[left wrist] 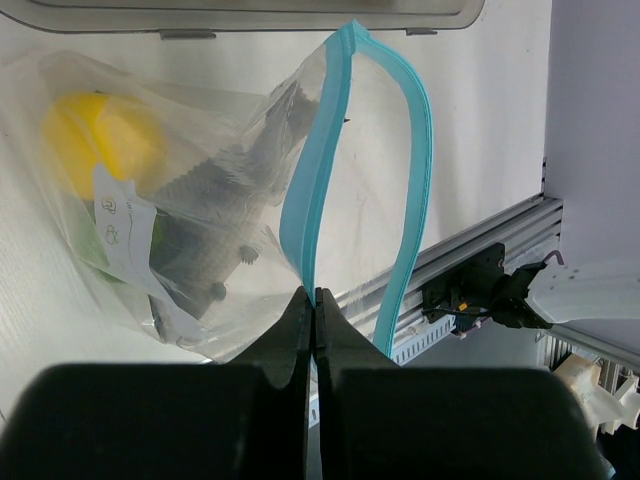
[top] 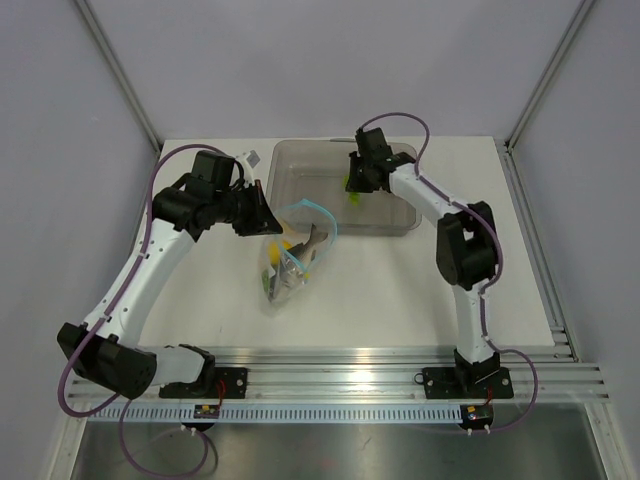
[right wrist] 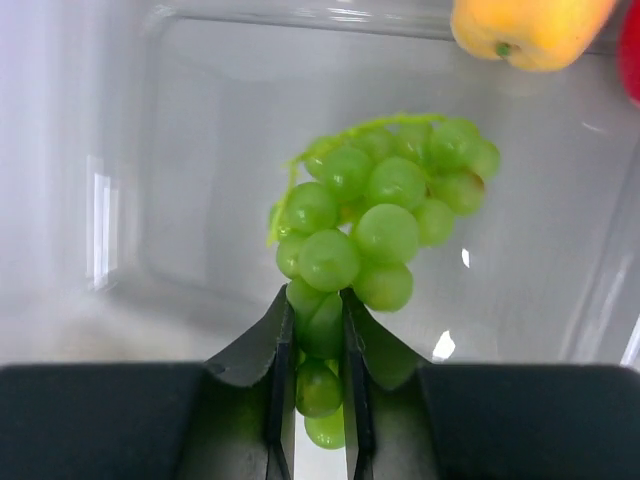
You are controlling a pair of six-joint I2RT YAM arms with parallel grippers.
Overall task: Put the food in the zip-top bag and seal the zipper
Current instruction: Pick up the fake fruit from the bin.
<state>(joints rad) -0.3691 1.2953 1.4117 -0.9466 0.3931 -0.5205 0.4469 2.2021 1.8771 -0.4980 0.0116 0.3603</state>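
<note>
White table [top: 400, 290], grey walls round it. Mid-frame in the top view lies the zip-top bag [top: 285, 285], mouth toward the upper right, w/ a grey fish [left wrist: 215, 195] and a yellow fruit [left wrist: 100, 140] inside. The left gripper [left wrist: 314, 298] has its fingers fully closed, pinching the teal zipper [left wrist: 424, 150] strip at one end, so the mouth gapes as a loop.

Upper centre, inside the clear tray [top: 300, 160], the right gripper [right wrist: 313, 330] has its fingers nearly together, w/ the lowest grapes of the green grape bunch [right wrist: 385, 210] squeezed between them. An orange-yellow fruit [right wrist: 525, 30] sits top right of that wrist view, apart from the bunch.

Step in hand, I'd say: picking the grapes. Next — lift clear of the tray wall, carry down-left to the open mouth and drop in w/o knocking the loop flat.
</note>
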